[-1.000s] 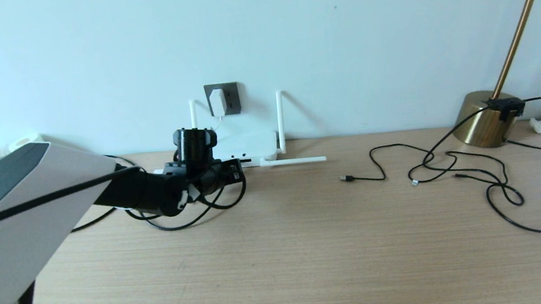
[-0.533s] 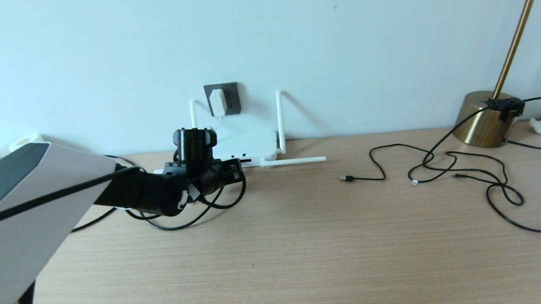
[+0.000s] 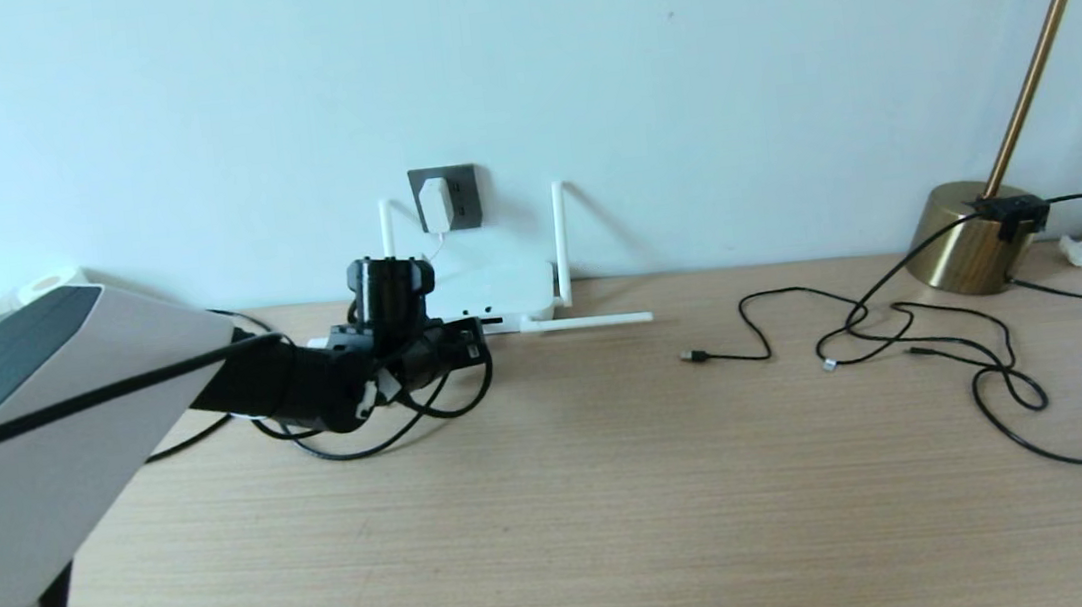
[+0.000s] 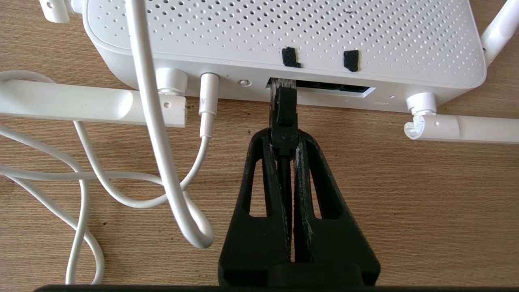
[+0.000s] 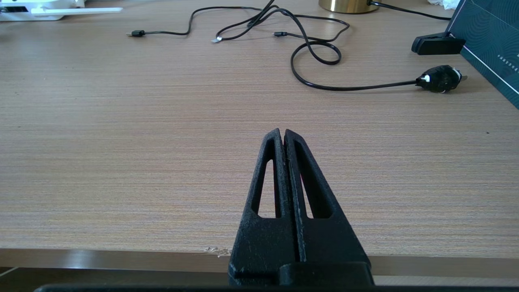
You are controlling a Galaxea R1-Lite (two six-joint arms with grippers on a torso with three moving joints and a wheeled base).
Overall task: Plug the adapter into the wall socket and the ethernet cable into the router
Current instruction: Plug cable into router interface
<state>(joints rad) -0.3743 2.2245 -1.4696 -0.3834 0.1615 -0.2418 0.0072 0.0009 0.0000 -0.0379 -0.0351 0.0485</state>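
The left gripper (image 4: 284,136) has its jaws pinched tight on the plug end of the ethernet cable (image 4: 284,115) — the clear tip sits right at the mouth of the dark port strip on the router (image 4: 284,36), though how far in it goes is hard to tell. The router lies flat on the wooden desk (image 3: 622,496) against the wall, thin white cord looped beside it. Just above, the adapter (image 3: 434,204) is already seated in the wall socket (image 3: 460,183). The right gripper (image 5: 282,136) hangs near the desk's front edge, jaws pressed together on nothing — well apart from the loose black USB cables (image 3: 907,345) and the brass lamp base (image 3: 957,240).
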